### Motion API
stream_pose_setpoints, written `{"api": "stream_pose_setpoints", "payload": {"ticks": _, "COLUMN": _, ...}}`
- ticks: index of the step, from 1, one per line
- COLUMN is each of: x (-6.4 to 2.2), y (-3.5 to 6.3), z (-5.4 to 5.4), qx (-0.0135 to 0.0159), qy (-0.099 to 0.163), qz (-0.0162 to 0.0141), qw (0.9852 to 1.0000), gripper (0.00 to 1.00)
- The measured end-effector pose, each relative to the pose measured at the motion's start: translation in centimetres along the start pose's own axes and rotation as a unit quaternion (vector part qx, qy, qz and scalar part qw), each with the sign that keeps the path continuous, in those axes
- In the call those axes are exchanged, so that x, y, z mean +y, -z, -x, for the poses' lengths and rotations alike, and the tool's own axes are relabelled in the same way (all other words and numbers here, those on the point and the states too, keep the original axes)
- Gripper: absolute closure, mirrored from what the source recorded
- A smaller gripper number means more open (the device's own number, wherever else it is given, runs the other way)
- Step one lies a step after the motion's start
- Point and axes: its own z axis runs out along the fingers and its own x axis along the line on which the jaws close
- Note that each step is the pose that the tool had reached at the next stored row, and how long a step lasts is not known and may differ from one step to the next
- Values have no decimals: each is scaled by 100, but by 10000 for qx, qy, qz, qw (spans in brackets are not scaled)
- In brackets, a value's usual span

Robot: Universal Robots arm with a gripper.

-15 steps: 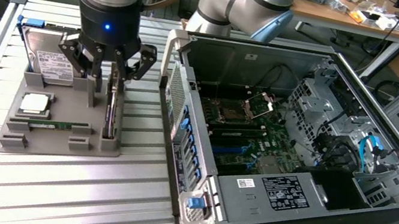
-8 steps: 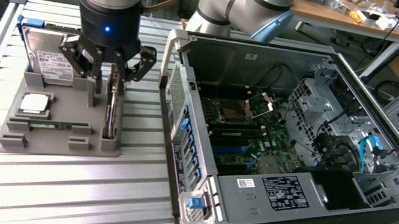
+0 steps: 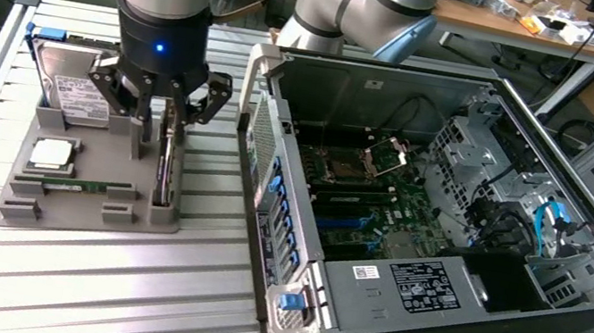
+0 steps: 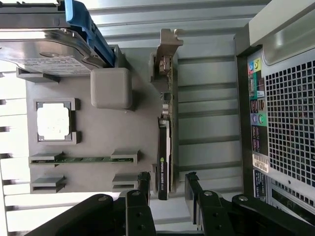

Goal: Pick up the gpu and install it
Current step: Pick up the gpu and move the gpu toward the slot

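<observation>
**Open fingers astride the gpu in its holder**

Nearest in the exterior view is the ribbed aluminium desk [image 3: 69,300]. It carries a flat grey plastic holder tray [image 3: 82,221]. At about six o'clock from the tray's middle, a slim green memory stick [image 3: 88,184] lies in a slot. Just behind it, toward nine o'clock, a square silver processor chip [image 3: 52,153] sits in a recess.

Along the tray's three o'clock edge stands the gpu [image 3: 163,170], a thin dark circuit card with a metal end bracket. It is on its long edge in its slot, not yet lifted. The black fingers [image 4: 143,184] are spread wide, one on each side of the card. In the wrist view a gap shows on both sides, so nothing is gripped.

At eleven o'clock a silver hard drive with a white label [image 3: 74,89] leans in a blue carrier. At three o'clock of the tray, an open grey computer case [image 3: 300,221] lies on its side, showing a green motherboard [image 3: 368,210]. Wooden benches [image 3: 479,20] cross the far background at twelve o'clock.
</observation>
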Motion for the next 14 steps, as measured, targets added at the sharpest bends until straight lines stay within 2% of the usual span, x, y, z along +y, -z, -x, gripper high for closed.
{"api": "stream_pose_setpoints", "payload": {"ticks": 14, "x": -3, "y": -115, "z": -3, "qx": 0, "qy": 0, "qz": -8, "qw": 10000, "gripper": 58}}
